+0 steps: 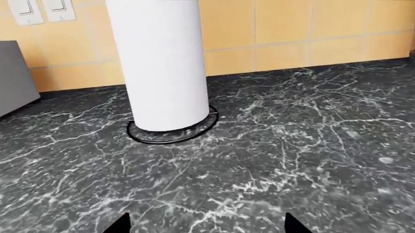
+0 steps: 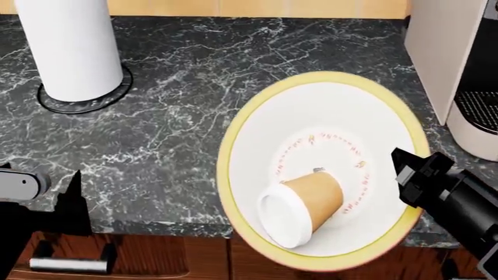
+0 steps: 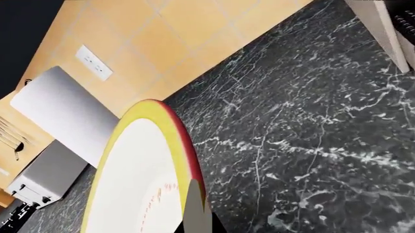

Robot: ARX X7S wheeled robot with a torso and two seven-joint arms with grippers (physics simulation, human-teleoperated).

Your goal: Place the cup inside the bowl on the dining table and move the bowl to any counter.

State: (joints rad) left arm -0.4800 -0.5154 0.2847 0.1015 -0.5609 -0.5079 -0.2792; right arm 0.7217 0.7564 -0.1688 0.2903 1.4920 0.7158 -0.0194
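The white bowl (image 2: 335, 111) with a yellow rim is held up in the air by my right gripper, over the front edge of the black marble counter (image 2: 195, 116). The tan cup (image 2: 307, 204) with a white lid lies on its side inside the bowl. My right gripper (image 2: 412, 172) is shut on the bowl's right rim; the right wrist view shows its fingers (image 3: 198, 218) pinching the yellow and red rim (image 3: 175, 126). My left gripper (image 1: 206, 225) is open and empty over the counter (image 1: 292, 145), left of the bowl. The dining table is out of view.
A tall white roll (image 2: 70, 46) stands on a black ring base at the counter's back left, also in the left wrist view (image 1: 162, 63). A coffee machine (image 2: 467, 70) stands right of the bowl. A toaster (image 3: 45, 174) is further along. Wooden drawers lie below.
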